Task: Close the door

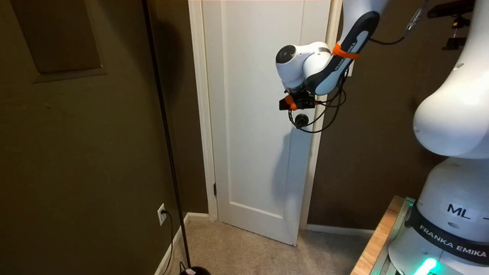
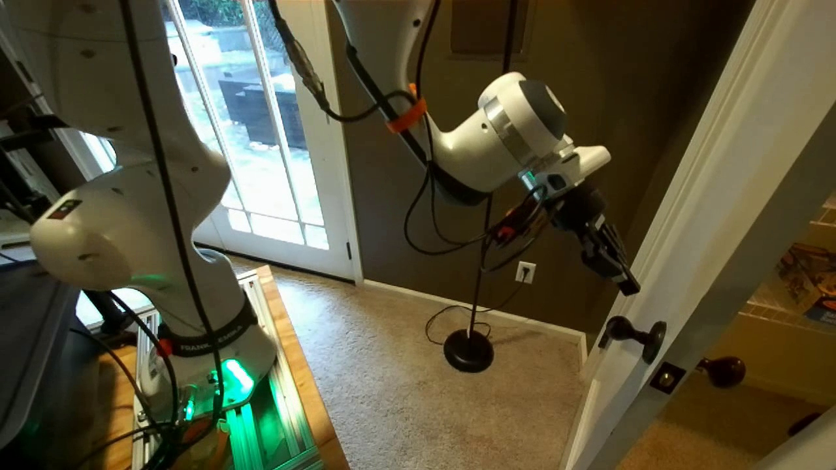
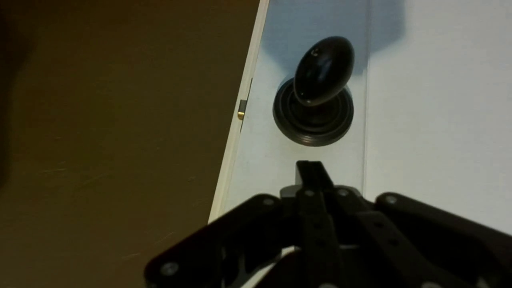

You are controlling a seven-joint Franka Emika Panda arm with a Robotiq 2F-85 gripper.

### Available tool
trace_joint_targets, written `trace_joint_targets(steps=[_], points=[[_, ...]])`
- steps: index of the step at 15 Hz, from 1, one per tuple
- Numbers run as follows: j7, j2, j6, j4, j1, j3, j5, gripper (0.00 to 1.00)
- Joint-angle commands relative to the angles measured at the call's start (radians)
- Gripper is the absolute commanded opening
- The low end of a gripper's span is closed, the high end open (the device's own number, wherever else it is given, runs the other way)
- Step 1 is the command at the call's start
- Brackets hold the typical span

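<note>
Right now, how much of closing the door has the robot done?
Done: the closed pincer is near the door, above the knob. In progress: it seems to be lining up a push, since it points at the door; I can't tell whether it touches. Left: swinging the door shut, because the latch on its edge shows plainly, so it isn't in the frame yet.

White door [image 1: 256, 126], one, with two dark knobs [image 2: 620, 328]; glass-paned door [image 2: 274, 130], one; robot arm [image 2: 477, 153], one, with one gripper [image 2: 627, 283]; pole [image 1: 167, 130], one, on one round base [image 2: 468, 352]; wall outlet [image 1: 161, 218], one, with one plug [image 1: 164, 211].
</note>
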Motion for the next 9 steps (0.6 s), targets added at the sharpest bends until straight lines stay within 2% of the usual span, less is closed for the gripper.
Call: trace_joint_targets(steps=[1, 5, 9], points=[[0.063, 0.100, 0.013, 0.109, 0.165, -0.184, -0.036, 0.00], [0.055, 0.151, -0.010, 0.158, 0.251, -0.286, 0.005, 0.01], [0.059, 0.191, -0.007, 0.190, 0.278, -0.334, 0.006, 0.01]])
